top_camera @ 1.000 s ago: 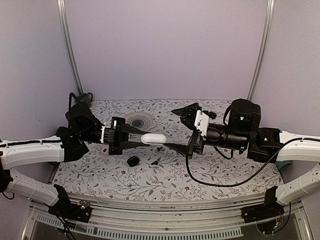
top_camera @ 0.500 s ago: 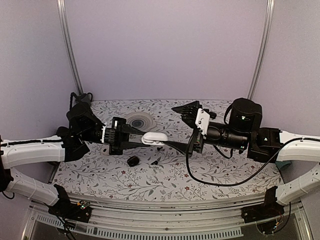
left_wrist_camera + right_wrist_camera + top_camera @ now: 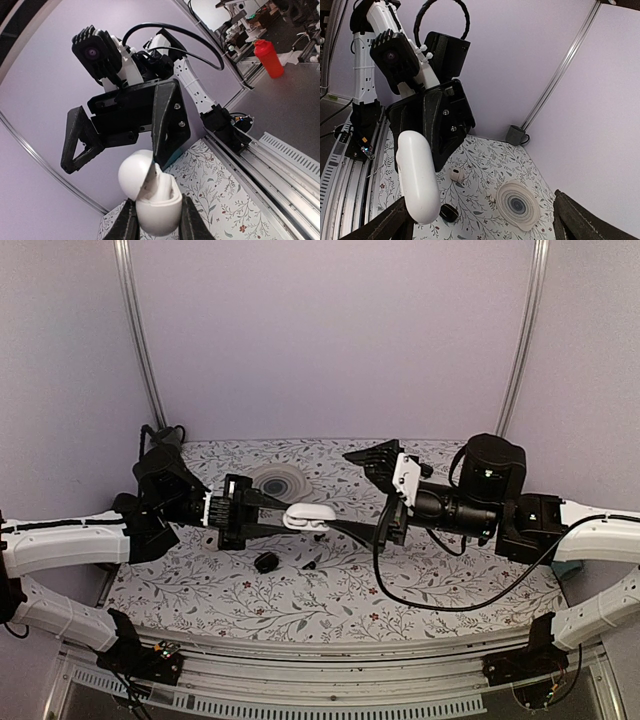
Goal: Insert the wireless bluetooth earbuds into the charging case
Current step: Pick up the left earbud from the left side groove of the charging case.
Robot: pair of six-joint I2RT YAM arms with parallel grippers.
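The white charging case (image 3: 156, 207) is held above the table with my left gripper (image 3: 156, 222) shut on its lower half. Its lid (image 3: 134, 175) stands ajar, and I cannot tell what lies inside. In the top view the case (image 3: 308, 515) hangs between the two arms. My right gripper (image 3: 336, 492) is open, with one finger's tip at the case's lid and the other well away from it. In the right wrist view one small beige block with a dark spot lies on the floral mat. A tiny pale thing (image 3: 491, 198) lies by the plate.
A ringed plate (image 3: 519, 205) rests at the back of the mat. A grey mug (image 3: 516, 135) stands in the back left corner. A small black lump (image 3: 266, 562) and a black bit (image 3: 310, 564) lie under the case. The metal rail (image 3: 280, 165) runs along the near edge.
The case looked like a closed pill a second ago; its lid now stands slightly ajar. The right gripper has risen a little.
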